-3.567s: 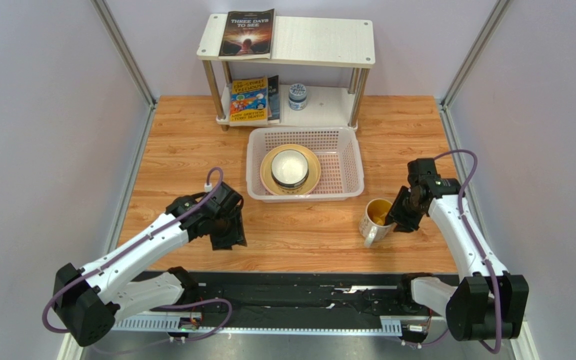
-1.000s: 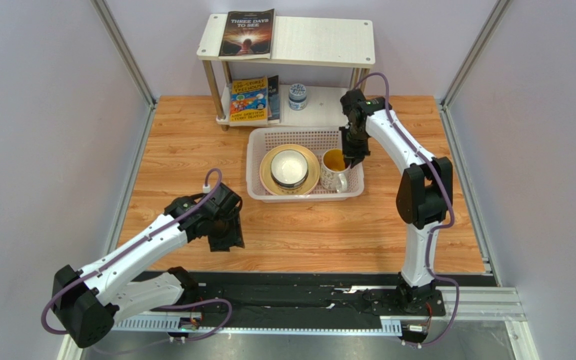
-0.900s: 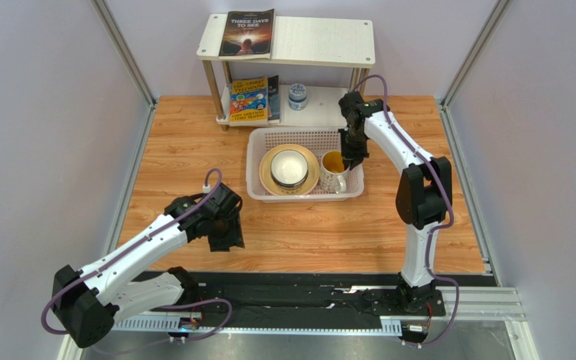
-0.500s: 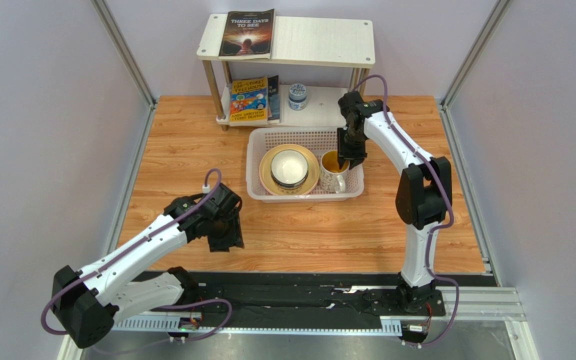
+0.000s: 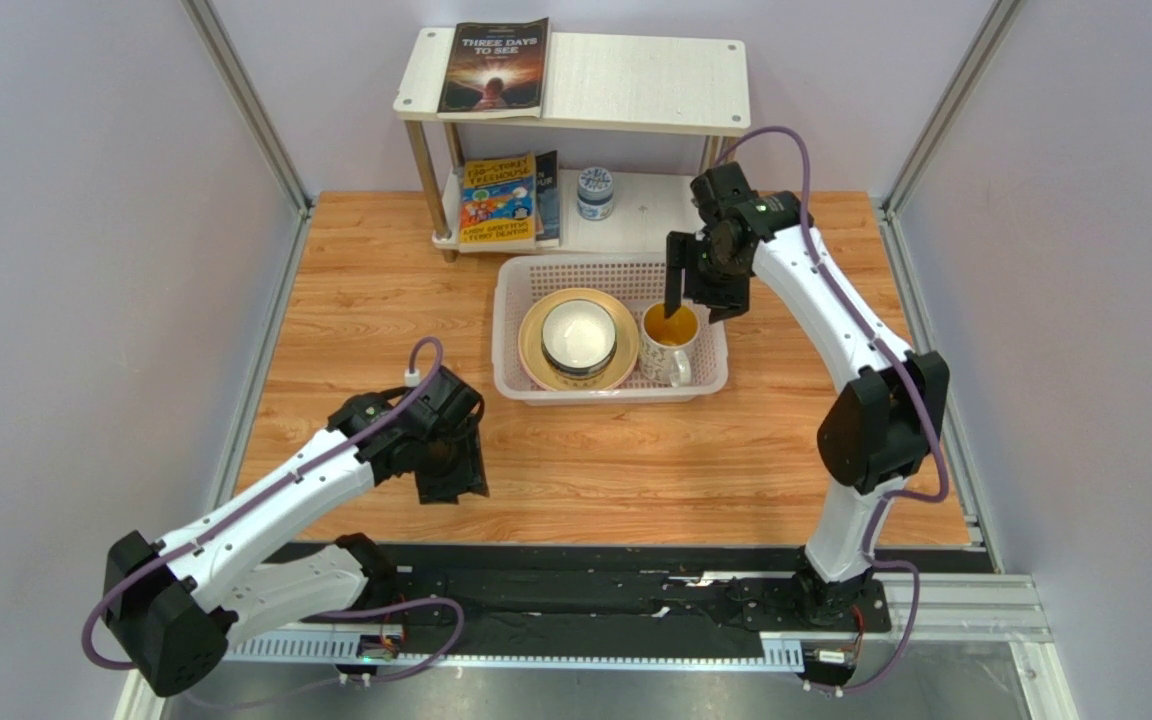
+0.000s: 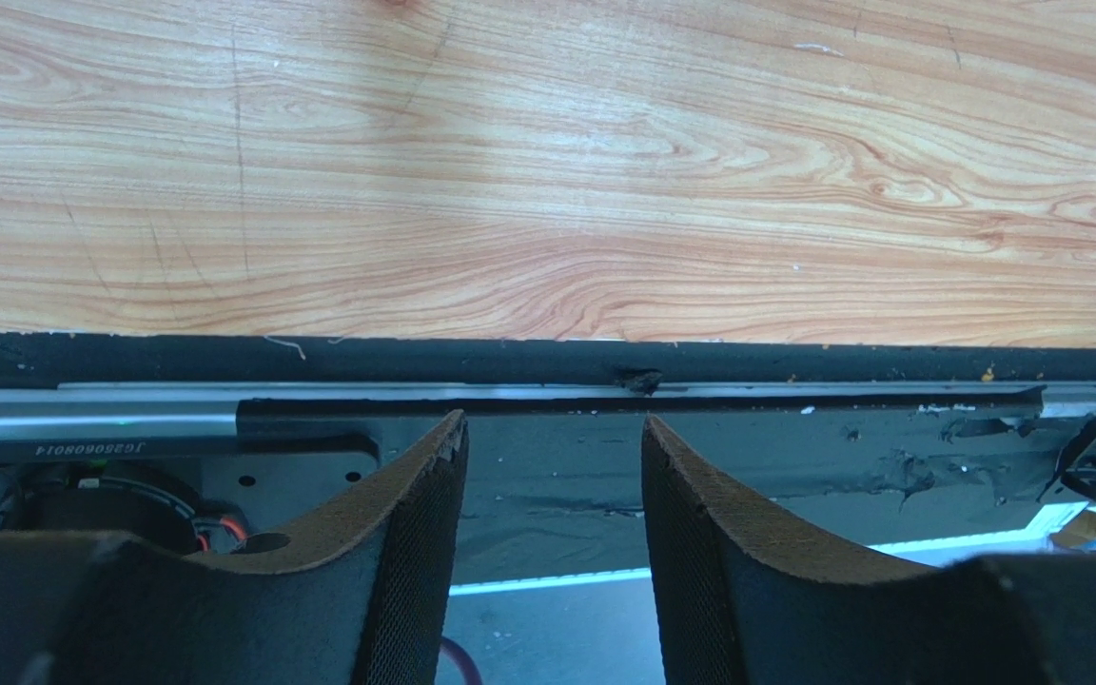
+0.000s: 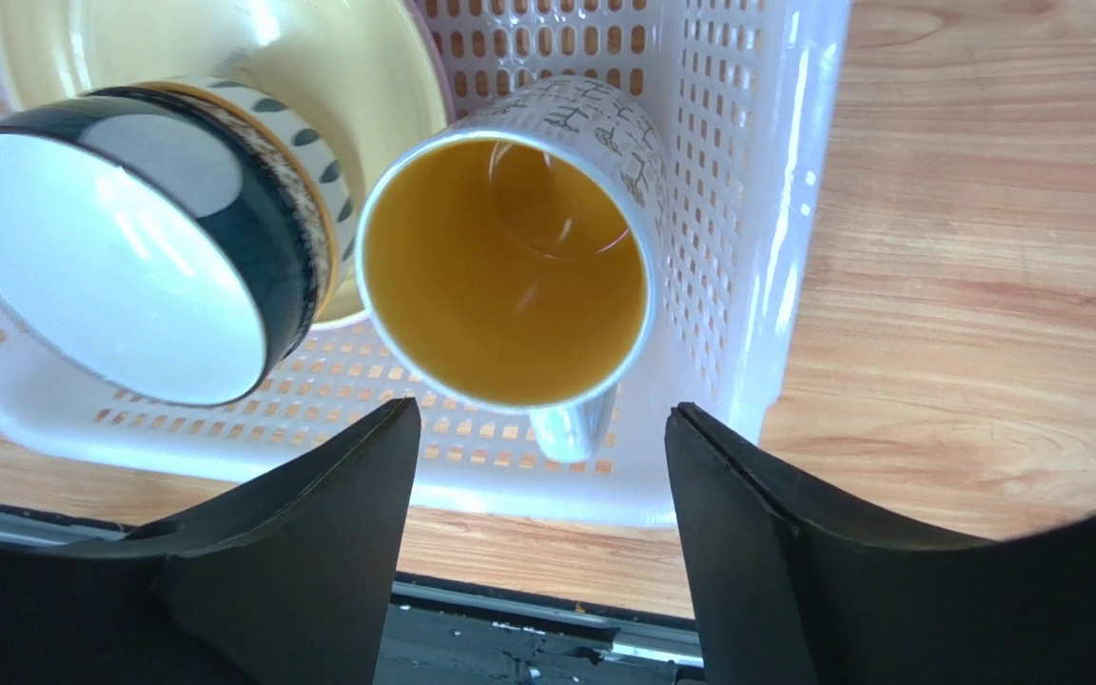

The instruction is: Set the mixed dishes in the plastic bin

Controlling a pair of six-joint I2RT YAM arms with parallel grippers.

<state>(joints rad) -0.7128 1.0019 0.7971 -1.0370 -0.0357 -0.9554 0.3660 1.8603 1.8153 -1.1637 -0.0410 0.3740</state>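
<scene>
Item one, the right tool (image 7: pixel 540 411): its jaws stand spread wide with nothing between them, poised above the mug (image 7: pixel 504 271) and clear of its rim. Half a second ago I had it down at the mug's rim; since then it has lifted off and the arm's elbow has swung out to the right. Item two, the mug, yellow inside: it stands upright at the right end of the plastic bin (image 5: pixel 612 276) with its handle toward the near wall. A few seconds ago it stood out on the worktop (image 5: pixel 612 465) in front of the bin's right corner, with this tool at it. Item three, the pale yellow plate (image 5: pixel 534 354): it lies flat in the bin just left of the mug and carries the patterned bowl (image 7: pixel 111 271), dark-rimmed and white inside; neither has shifted. I cannot tell whether mug and plate touch. Item four, the left tool (image 6: pixel 551 423): its jaws are parted by a narrow gap and empty, over the near edge of the worktop, where it has stayed throughout. Item five, the white shelf (image 5: pixel 642 83) beyond the bin, with the small jar (image 5: pixel 594 192) on its lower tier, unchanged.
</scene>
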